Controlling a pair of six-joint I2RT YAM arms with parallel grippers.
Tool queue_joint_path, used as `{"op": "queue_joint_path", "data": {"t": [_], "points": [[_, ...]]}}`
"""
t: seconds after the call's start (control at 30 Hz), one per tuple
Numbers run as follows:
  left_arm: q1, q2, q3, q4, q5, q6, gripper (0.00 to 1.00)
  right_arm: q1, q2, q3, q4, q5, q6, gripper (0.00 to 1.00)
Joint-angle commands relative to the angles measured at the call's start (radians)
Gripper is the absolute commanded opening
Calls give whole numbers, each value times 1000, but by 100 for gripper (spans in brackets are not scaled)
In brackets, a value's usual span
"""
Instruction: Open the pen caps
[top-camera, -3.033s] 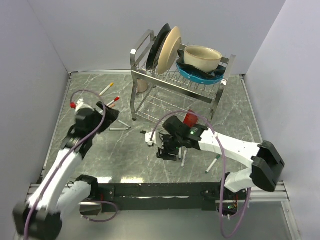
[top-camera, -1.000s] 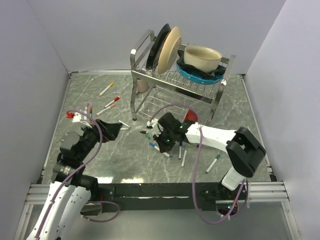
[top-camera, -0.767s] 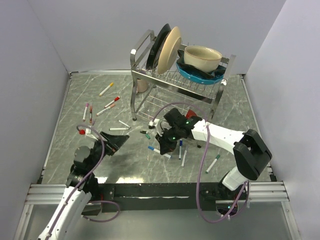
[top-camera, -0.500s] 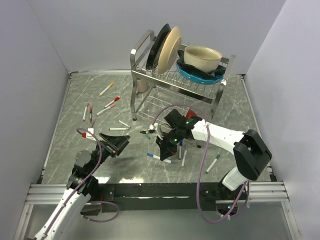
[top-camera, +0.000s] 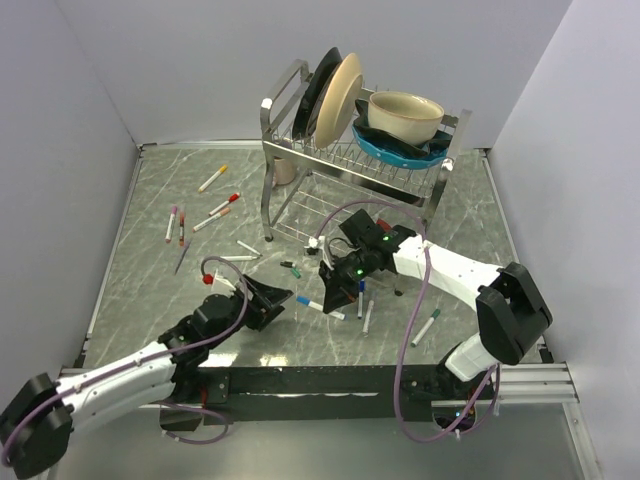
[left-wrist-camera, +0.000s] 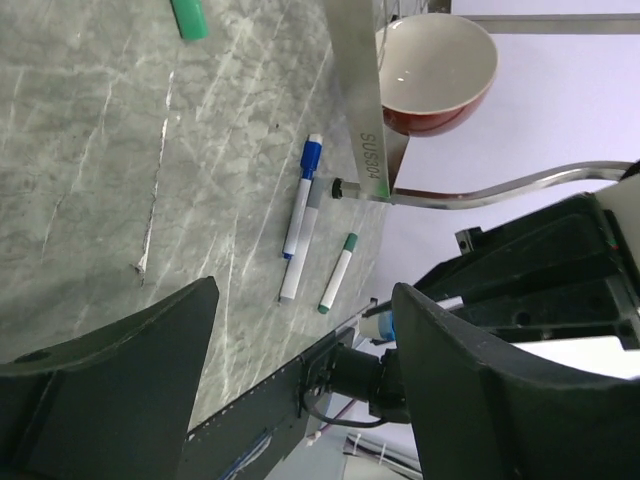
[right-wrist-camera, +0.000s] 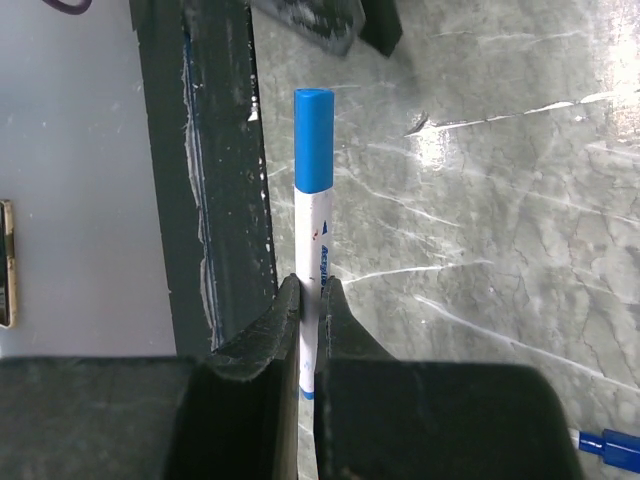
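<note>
Fingers on your right arm (right-wrist-camera: 292, 310) clench a white pen (right-wrist-camera: 311, 245), blue cap (right-wrist-camera: 313, 140) on, mid-bench (top-camera: 480, 220); your left fingers (top-camera: 267, 297) gape near the front edge, dish rack (top-camera: 266, 170) beyond.

Blue pen cap (right-wrist-camera: 313, 140) on its white barrel (right-wrist-camera: 318, 250); yellow cap (top-camera: 223, 170) and red cap (top-camera: 234, 198) likewise.

The pen cap (right-wrist-camera: 313, 140) is bright blue on a white barrel (right-wrist-camera: 318, 265), the table (right-wrist-camera: 480, 200) is grey-green with pale marble veining, and the bowl (left-wrist-camera: 440, 120) is red outside (glossy cream within).
</note>
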Motion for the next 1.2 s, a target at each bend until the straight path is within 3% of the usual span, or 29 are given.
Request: {"op": "queue_joint_path", "data": {"t": [0.0, 0.43, 0.67, 0.9, 1.07, 1.17], "points": [[-44, 65, 41, 152, -93, -45, 76, -2, -23, 29, 12, -23, 4, 0], [-109, 104, 81, 168, -196, -68, 75, -2, 6, 36, 0, -32, 4, 0], [-158, 202, 113, 220, -204, -75, 67, -2, 12, 37, 9, -22, 13, 0], [-207, 276, 168, 200, -245, -71, 50, -2, 25, 37, 9, -15, 17, 0], [-216, 276, 190, 172, -267, -43, 25, -2, 31, 39, 6, -17, 17, 0], [-217, 279, 187, 186, -259, -35, 22, -2, 32, 40, 7, -15, 18, 0]]}}
